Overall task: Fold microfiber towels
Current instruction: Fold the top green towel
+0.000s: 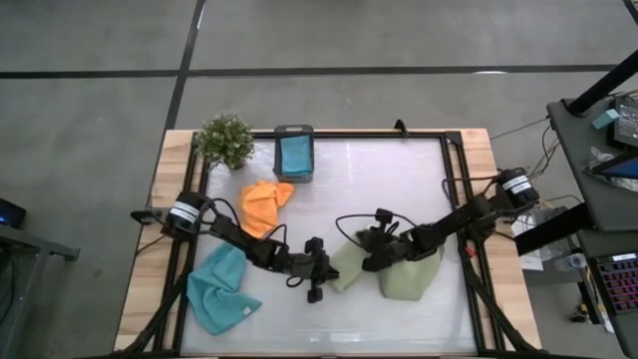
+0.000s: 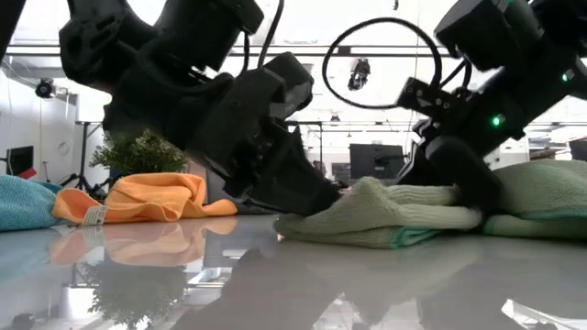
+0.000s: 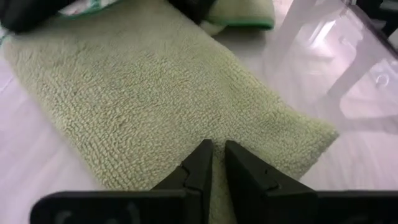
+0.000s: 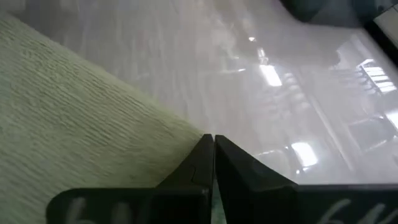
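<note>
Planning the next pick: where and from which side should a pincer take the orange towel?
The orange towel lies crumpled near the left arm's base, bunched rather than flat. Probably best to pinch a raised fold at its table-centre edge, coming from above on that open side; the potted plant and grey box crowd the far side.
</note>
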`<state>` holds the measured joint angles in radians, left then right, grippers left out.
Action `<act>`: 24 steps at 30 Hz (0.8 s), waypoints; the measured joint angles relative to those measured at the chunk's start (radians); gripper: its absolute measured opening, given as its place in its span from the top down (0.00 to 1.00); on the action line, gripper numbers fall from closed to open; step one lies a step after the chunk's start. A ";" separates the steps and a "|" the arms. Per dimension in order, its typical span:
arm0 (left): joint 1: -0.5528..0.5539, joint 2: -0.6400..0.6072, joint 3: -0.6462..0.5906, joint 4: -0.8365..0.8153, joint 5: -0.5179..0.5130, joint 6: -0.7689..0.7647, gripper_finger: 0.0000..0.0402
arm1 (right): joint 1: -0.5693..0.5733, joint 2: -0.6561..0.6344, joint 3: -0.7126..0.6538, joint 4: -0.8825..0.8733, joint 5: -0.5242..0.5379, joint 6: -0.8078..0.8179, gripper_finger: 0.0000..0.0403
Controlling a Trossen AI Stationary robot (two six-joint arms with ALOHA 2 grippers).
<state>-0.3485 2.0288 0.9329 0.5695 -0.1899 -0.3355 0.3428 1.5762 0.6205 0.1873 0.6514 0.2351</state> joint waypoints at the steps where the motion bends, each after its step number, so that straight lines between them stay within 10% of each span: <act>1: -0.001 -0.014 -0.002 -0.030 -0.002 0.000 0.92 | 0.000 -0.019 0.000 -0.011 -0.005 0.000 0.98; 16: -0.011 -0.101 0.007 -0.088 -0.024 0.054 0.92 | 0.004 -0.260 0.006 -0.081 -0.426 0.183 0.98; 24: -0.028 -0.050 0.045 -0.032 0.027 0.083 0.92 | 0.017 -0.165 0.003 -0.120 -0.451 0.264 0.98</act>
<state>-0.3767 1.9784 0.9774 0.5375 -0.1633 -0.2523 0.3595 1.4115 0.6239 0.0668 0.2005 0.4988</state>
